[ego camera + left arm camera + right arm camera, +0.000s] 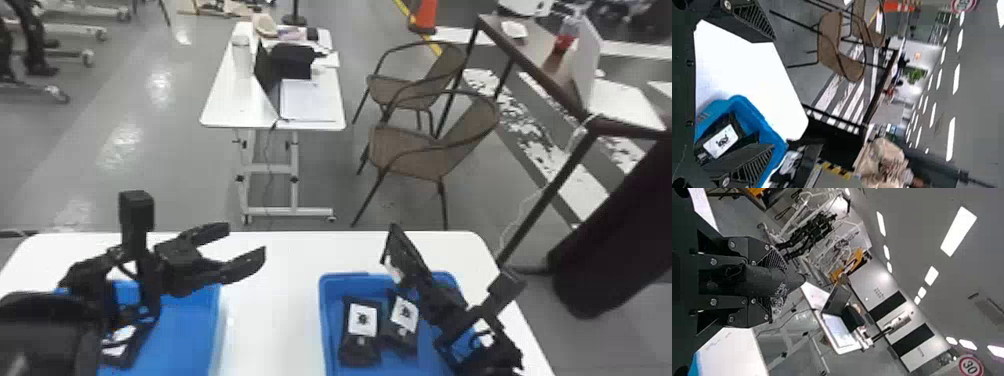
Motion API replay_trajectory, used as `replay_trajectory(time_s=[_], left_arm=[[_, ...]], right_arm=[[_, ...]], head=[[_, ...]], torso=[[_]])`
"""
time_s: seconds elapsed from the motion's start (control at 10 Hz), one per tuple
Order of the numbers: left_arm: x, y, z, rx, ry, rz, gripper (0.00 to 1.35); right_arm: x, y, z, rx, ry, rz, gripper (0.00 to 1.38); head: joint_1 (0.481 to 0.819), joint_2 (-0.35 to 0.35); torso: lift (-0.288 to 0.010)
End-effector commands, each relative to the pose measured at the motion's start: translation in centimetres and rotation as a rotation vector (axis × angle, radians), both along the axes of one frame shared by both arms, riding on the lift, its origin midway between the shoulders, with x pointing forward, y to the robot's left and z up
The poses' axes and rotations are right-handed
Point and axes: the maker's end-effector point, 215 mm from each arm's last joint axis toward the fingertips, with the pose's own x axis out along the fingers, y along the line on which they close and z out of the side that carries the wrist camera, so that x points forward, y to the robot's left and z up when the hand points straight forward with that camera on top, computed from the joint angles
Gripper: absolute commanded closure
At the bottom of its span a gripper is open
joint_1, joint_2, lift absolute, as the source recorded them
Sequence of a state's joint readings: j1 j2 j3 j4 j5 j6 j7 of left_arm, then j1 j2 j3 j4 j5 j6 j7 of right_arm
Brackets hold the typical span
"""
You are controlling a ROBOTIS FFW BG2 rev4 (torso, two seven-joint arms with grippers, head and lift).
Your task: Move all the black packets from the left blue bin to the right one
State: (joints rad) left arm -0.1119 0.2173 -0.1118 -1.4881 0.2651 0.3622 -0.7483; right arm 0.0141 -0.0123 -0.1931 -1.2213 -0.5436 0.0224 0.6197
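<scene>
L gripper (246,240) hung over table (272,320), near far R corner of L bin (217,305). Its fingers were wide apart, nothing btwn them; head & L wrist views agreed. L forearm & wrist covered a good part of L bin.

One packet (119,345) lay in L bin, partly behind L arm, white label partly showing. Whether more were under the arm: couldn't tell.

R gripper (419,272) was closed on a blk packet, the held packet (393,269), up at far side of R bin (345,276). R wrist view had it clamped btwn both fingers, end sticking out past the tips. A bit of its white label showed in head view, facing down & toward L.

R bin, left part: two more blk packets, side by side, close together. Left packet (361,327) ran roughly lengthwise, near side wall; right packet (403,320) sat just beside, slightly tilted. Both w/ white label up, dark mark on it. R arm hid part of bin's R side; small white patch there, couldn't tell what.

Bins stood apart on white table, bare strip btwn. Beyond: white desk (220,107) w/ laptop & papers, two brown chairs (407,150), orange cone (425,15) farther off.
</scene>
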Motion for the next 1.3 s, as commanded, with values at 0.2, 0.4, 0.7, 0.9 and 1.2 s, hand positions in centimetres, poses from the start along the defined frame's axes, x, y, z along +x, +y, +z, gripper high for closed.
replay_trajectory(time_s=[0.2,0.4,0.7,0.9,1.2], left_arm=[[-2.8,11.6,-0.5,-0.038,0.021,0.244,0.00],[-2.5,14.3,0.2,-0.041,0.013,0.327,0.40],[-4.9,18.3,-5.3,0.046,0.200,0.394,0.43],[-7.6,21.3,-9.9,0.117,0.364,0.480,0.42],[-8.4,23.7,-12.6,0.287,0.494,0.528,0.43]], right_arm=[[-4.2,-0.4,-8.1,0.057,0.169,-0.032,0.82],[-3.7,-3.2,-6.9,0.017,0.126,-0.104,0.10],[-3.5,-8.2,-1.1,0.004,0.008,-0.217,0.16],[-3.7,-8.0,1.2,0.019,-0.039,-0.200,0.16],[-3.3,-6.5,1.7,0.055,-0.048,-0.163,0.16]], head=[[0.695,-0.084],[0.695,-0.022],[0.695,-0.036],[0.695,-0.025],[0.695,0.022]], torso=[[0.000],[0.000],[0.000],[0.000],[0.000]])
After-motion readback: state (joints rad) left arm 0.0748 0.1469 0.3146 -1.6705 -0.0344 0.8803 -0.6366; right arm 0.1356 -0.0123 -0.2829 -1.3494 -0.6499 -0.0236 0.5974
